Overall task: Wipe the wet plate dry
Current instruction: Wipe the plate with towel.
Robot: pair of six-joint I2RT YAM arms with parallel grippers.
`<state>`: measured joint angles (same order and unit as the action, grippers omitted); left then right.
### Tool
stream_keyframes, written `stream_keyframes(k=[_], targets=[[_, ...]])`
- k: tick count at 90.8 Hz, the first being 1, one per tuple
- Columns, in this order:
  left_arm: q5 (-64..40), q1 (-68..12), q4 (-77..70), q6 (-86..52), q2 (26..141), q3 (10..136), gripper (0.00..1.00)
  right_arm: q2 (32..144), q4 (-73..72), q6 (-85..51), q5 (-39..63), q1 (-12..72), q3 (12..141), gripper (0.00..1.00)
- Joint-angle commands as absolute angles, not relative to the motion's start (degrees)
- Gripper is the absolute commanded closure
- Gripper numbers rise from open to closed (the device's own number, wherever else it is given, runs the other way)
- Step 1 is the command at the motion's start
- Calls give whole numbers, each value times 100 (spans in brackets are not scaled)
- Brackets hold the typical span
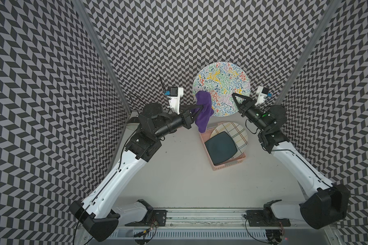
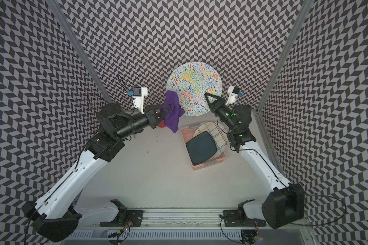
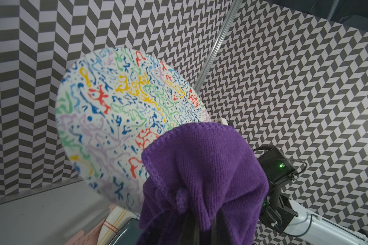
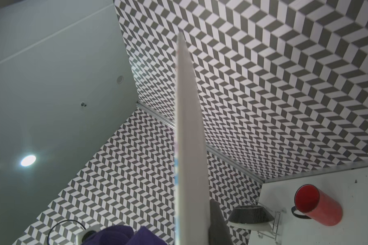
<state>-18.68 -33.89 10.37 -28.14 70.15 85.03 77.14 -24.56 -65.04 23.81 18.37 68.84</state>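
Upper centre of both top views: round plate (image 1: pixel 221 84) (image 2: pixel 193 87), glossy white with multicoloured squiggles, upright. Its lower right rim is pinched by the closed right gripper (image 1: pixel 235 96). At its lower left rim, a bunched purple cloth (image 1: pixel 203 115) with a knit-like texture touches the plate, clamped in the left gripper (image 1: pixel 201 107). Below, a pink slotted basket (image 1: pixel 228 166) holds a round plaid plate (image 1: pixel 235 129) and a dark square plate (image 1: pixel 221 147).

Purple cloth (image 1: pixel 205 118), white plate (image 1: pixel 221 82) with multicolour squiggles, plaid plate (image 1: pixel 232 129), teal plate (image 1: pixel 221 148), pink basket (image 1: pixel 227 165), black-and-white chevron walls (image 1: pixel 179 31)
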Motion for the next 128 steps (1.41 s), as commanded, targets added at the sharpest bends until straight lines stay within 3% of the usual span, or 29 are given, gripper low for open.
stream_keyframes(k=[1, 10, 20, 30, 38, 51, 68, 79, 96, 107, 128], targets=[[-710, -3355, 1660, -2664, 7286, 8822, 100, 7594, -3284, -6347, 2609, 2103, 7077, 100], [-12, -3092, 1980, -2771, 7462, 8905, 100, 7514, -3610, -6371, 2781, 2180, 7002, 100], [-2, -2493, 2066, -2889, 7608, 9091, 100, 7350, -3731, -5937, 3390, 2374, 6905, 100], [-719, -2407, 2184, -2435, 7938, 9746, 100, 7008, -2636, -4631, 3262, 3182, 6910, 100], [-1534, -2865, 2338, -1803, 8302, 10216, 100, 6916, -2681, -4436, 3040, 3470, 6831, 100], [-1339, -3810, 2645, -1238, 8620, 10312, 100, 7224, -3044, -4885, 2917, 3091, 7460, 100], [-935, -3344, 2456, -1688, 8116, 9704, 100, 7098, -3529, -5911, 2925, 2220, 7369, 100], [-1402, -2760, 2423, -1978, 7906, 9643, 100, 6901, -3117, -5618, 3238, 2462, 7052, 100], [-1267, -3808, 2634, -1406, 8343, 10094, 100, 7228, -3191, -5644, 3264, 3213, 7067, 100], [-1105, -4215, 2316, -1568, 8444, 9656, 100, 7619, -3415, -5960, 3035, 2902, 7761, 100], [-1080, -3902, 1828, -1822, 7824, 8782, 100, 7680, -4202, -7264, 2663, 1884, 7777, 100]])
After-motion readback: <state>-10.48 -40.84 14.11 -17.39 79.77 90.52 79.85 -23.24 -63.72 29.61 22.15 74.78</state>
